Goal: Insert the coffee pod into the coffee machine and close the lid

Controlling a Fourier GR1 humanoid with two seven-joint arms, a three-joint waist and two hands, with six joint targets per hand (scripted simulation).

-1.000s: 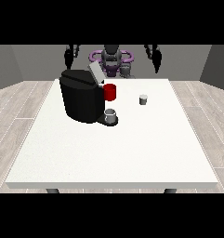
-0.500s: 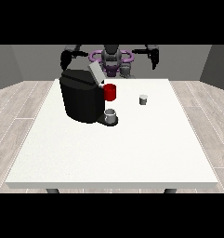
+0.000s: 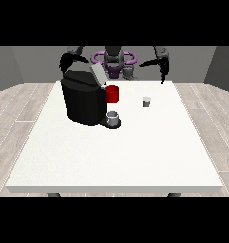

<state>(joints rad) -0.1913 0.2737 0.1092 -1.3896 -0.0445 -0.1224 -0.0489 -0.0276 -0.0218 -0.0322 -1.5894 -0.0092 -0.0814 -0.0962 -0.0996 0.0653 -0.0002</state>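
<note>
Grey walls and a pale plank floor surround the large white table [image 3: 116,156], behind which the robot [image 3: 114,59] stands at twelve o'clock. On the table's far part, toward ten o'clock, sits the black coffee machine [image 3: 82,100], its grey lid [image 3: 98,75] tilted up and open. A red part [image 3: 112,94] juts from the machine's front at its three o'clock side, and a small grey cup [image 3: 113,118] rests on the machine's base just below it. The coffee pod [image 3: 146,101], small and grey, stands upright on the table at roughly three o'clock from the machine, apart from it and touched by neither hand. The hand at the view's right [image 3: 163,71] hangs over the table's far edge, fingers pointing down and relaxed, holding nothing. The hand at the view's left [image 3: 65,62] hovers just behind the machine's top; whether its fingers are apart or together cannot be told.
</note>
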